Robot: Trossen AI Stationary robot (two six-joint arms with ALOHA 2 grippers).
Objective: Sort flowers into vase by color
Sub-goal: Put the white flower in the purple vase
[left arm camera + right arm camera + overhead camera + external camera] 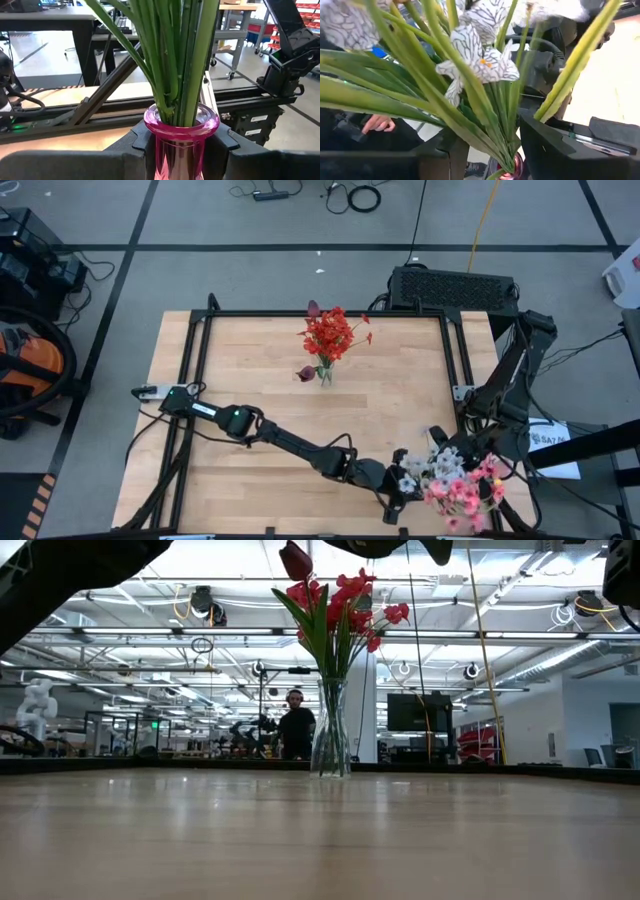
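A clear glass vase stands by its base on the table's middle far part. It holds red flowers and maroon tulip buds. A pink vase at the near right holds pink flowers and white grey-veined flowers on green stems. My left gripper is shut on the pink vase. My right gripper is open, with a finger on either side of the stems just above the vase's mouth. My left gripper pinches the pink vase's neck just under its flared rim between its two fingers. The fingers lie level and come from the table's left. The vase stands upright in the hold. Whether its base is on the table does not show.
Black frame rails run along the table's left, far and right edges. A black box sits beyond the far right corner. A person's hand shows past the stems, and a person stands far behind the table.
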